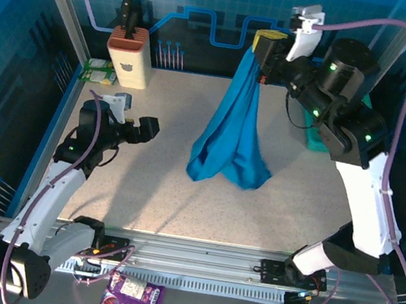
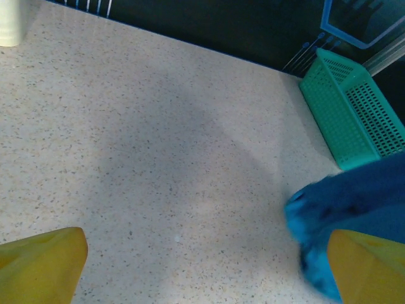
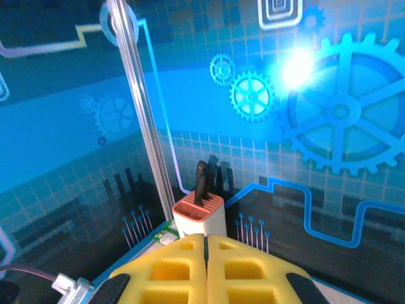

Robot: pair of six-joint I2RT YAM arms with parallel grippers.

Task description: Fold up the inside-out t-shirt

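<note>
- The right gripper is squeezed tight on the top of the plain blue soft cloth t-shirt. It holds it up high, near the back wall.
- The t-shirt hangs down in a long bunch. Its bottom end hangs free above the speckled pale table, about in the middle.
- The left gripper is spread wide with nothing in it. It sits low over the table, left of the t-shirt, not touching it.
- A teal-green plastic mesh basket sits on the right side of the table.
</note>
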